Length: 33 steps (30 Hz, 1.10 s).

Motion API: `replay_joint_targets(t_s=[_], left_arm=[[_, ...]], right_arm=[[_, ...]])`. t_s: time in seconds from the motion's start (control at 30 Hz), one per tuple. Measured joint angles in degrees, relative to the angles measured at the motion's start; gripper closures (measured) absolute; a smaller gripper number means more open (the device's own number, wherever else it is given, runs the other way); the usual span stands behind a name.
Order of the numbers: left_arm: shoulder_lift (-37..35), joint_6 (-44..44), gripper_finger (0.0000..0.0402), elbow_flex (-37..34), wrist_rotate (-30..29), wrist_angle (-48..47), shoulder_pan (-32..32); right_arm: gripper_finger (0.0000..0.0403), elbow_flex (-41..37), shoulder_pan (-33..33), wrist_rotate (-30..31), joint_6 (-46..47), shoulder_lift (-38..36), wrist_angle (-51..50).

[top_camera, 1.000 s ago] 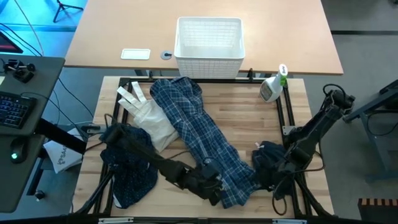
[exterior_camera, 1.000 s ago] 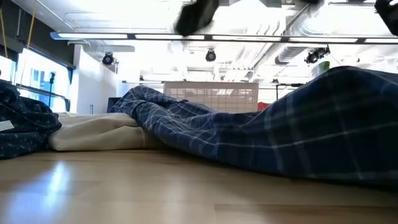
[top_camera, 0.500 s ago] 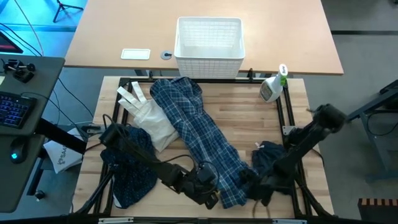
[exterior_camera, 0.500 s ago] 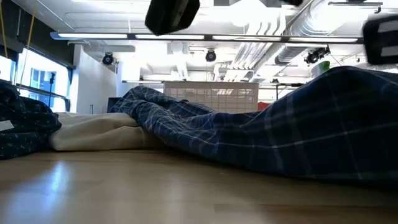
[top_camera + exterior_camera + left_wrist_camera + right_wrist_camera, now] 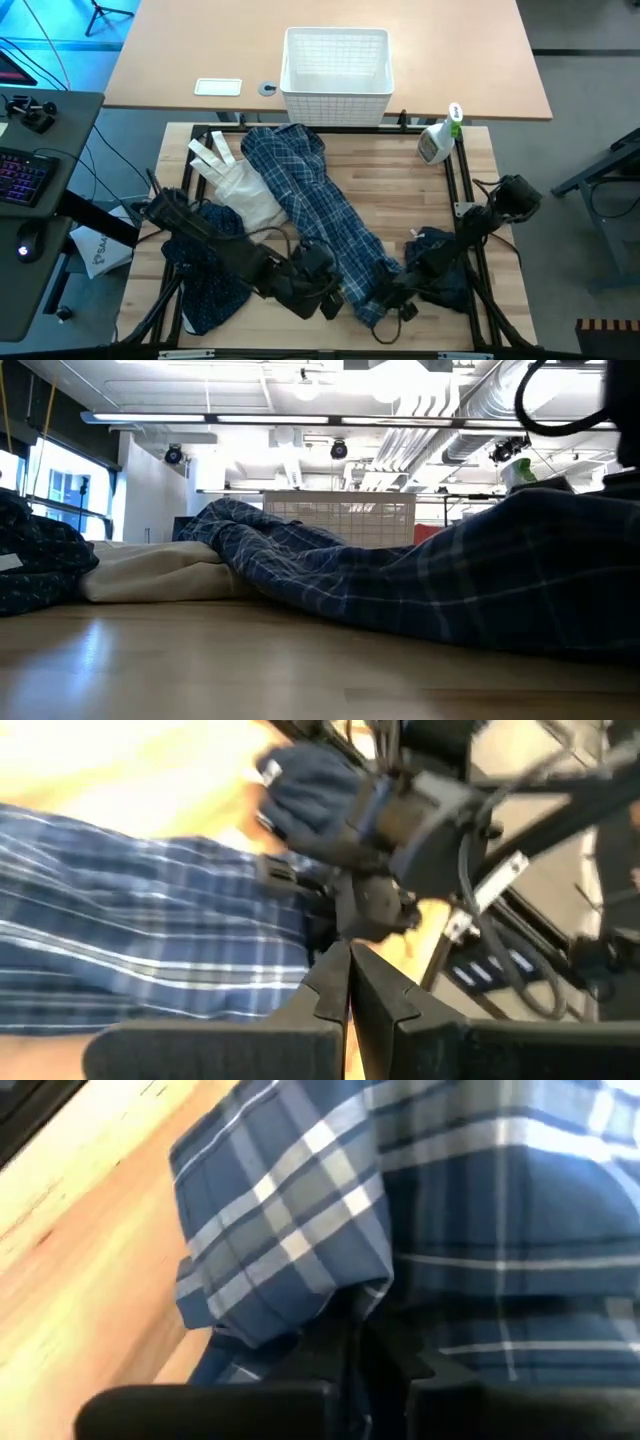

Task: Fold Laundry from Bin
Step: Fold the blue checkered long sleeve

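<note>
Now right gripper [image 5: 385, 300] fingers pinched on plaid shirt [image 5: 320, 205] hem (left gripper [image 5: 325, 300] closed, empty).

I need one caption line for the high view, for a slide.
Both grippers meet at the near end of the plaid shirt; white bin stands beyond.

Plaid shirt [image 5: 320, 205] sprawls diagonally; dotted navy shirt [image 5: 210, 280] and dark piece [image 5: 440, 265] lie crumpled; bin [image 5: 337, 75] seemingly empty

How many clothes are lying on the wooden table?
4: the plaid shirt across the middle, the cream piece beside it, the dotted navy shirt by the left edge, the plain navy piece by the right. More could be hidden underneath.
</note>
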Motion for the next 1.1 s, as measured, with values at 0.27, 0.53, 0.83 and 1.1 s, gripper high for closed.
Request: replay_joint_targets(t_s=[0.27,0.53,0.83,1.1], left_arm=[[-3.0,-6.13,0.0401,3.85,-4.04,-10.8,-4.89],[-3.19,-16.61,0.0401,3.83,-9.56,-19.11,-12.57],[-3.19,-20.87,0.0401,3.83,-16.43,-22.96,-19.2],[-3.32,-20.89,0.0401,3.83,-16.98,-26.17,-20.34]], right_arm=[[0.0397,6.69,2.8,-3.25,14.03,-9.49,-9.06],[0.0401,22.66,2.68,-10.36,21.28,-8.68,-16.68],[0.0402,38.42,-0.95,-28.93,28.15,-1.42,-18.53],[0.0402,52.15,-14.43,-28.29,16.83,-0.48,-36.62]])
